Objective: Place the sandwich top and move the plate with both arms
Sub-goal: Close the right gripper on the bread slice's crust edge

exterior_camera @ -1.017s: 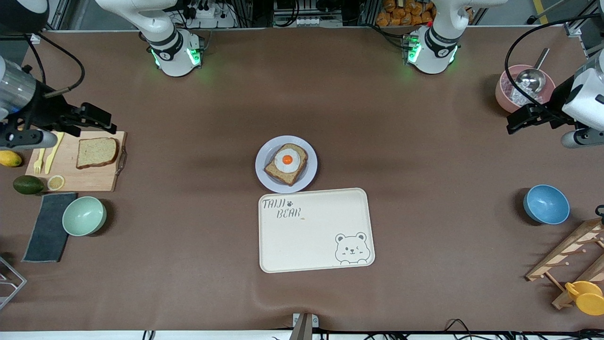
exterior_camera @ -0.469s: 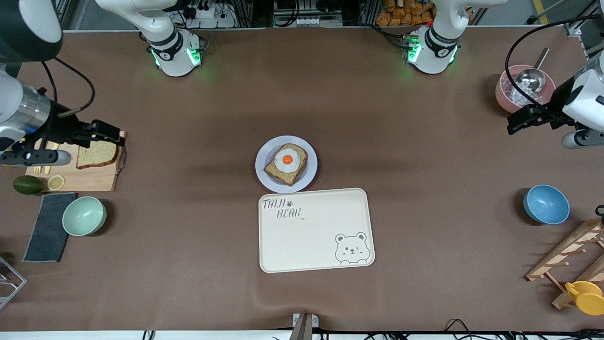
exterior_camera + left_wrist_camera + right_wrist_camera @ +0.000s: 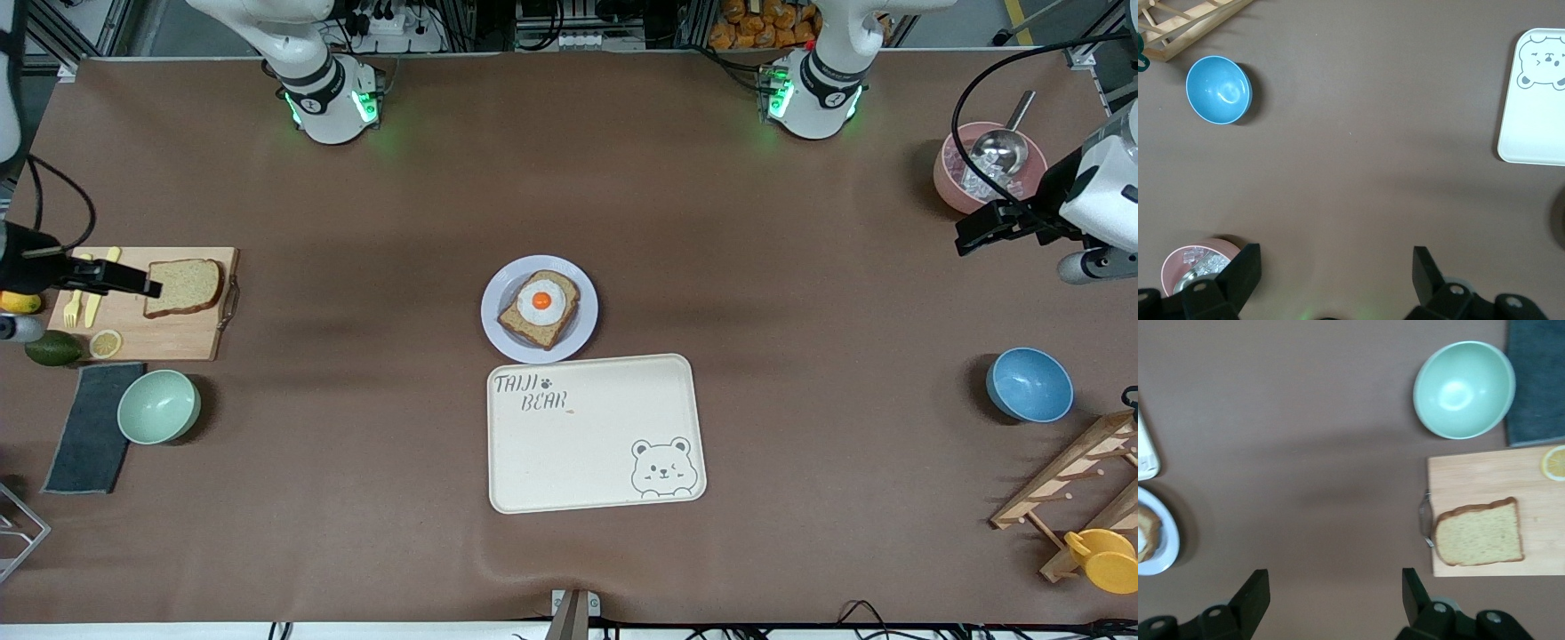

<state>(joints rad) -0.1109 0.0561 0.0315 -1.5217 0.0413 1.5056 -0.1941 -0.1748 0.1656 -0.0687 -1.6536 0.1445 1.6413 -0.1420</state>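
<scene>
Light-brown bread, the sandwich top (image 3: 183,286), lies flat on a wooden cutting board (image 3: 169,333) at the right arm's end of the table, w/ nothing gripping it. On the same board we see a yellow fork and knife (image 3: 85,298) and a lemon slice (image 3: 106,343). The right gripper (image 3: 133,283) is over the board, just beside the slice; in the right wrist view its fingers (image 3: 1253,600) stand wide apart and hold nothing.

The plate (image 3: 539,308) sits at the table's centre, well apart from the board. It carries a bread slice with a fried egg (image 3: 540,308). A cream bear tray (image 3: 596,433) lies just beside the plate, nearer to the front camera.

Near the board we see also a green bowl (image 3: 159,405), a dark cloth (image 3: 89,427) and an avocado (image 3: 52,348).

The left gripper (image 3: 978,233) waits in the air at the left arm's end, approx. beside a pink bowl (image 3: 951,182) w/ a metal scoop (image 3: 1000,147). In the left wrist view its fingers (image 3: 1245,270) are fully spread, empty. A blue bowl (image 3: 1029,384) stands nearer to the front camera than the pink one.
</scene>
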